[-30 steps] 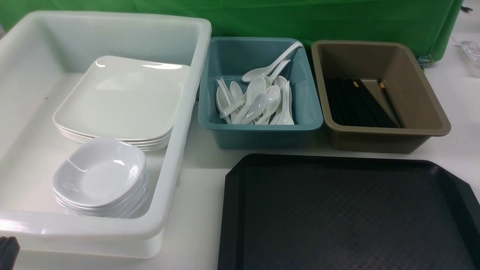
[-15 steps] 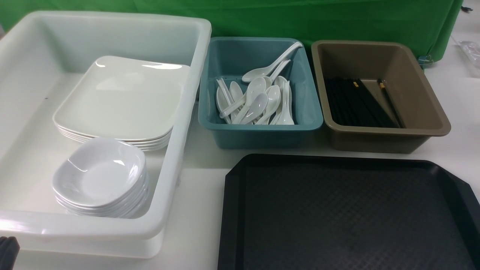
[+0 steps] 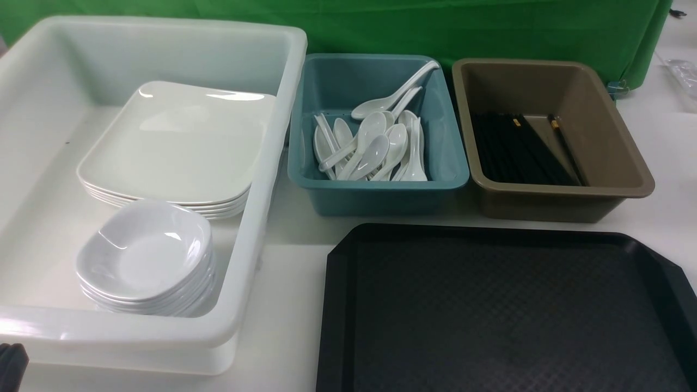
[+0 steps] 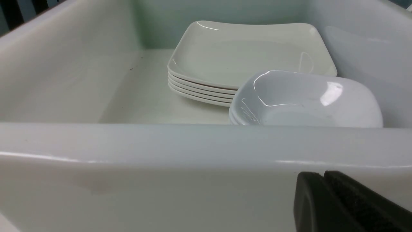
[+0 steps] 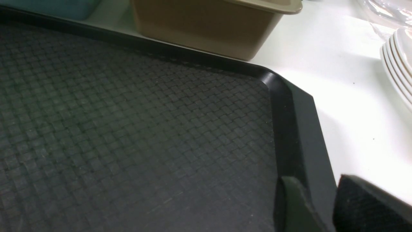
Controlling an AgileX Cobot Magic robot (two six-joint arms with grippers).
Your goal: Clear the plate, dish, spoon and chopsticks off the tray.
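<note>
Though near brown tub (image 3: 544, 207), tray (image 3: 490, 305) apart

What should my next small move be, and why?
Probably just keep the right gripper clear of the tray rim. The tray's visible surface is bare, with plates, spoons and chopsticks already in the tubs.
</note>
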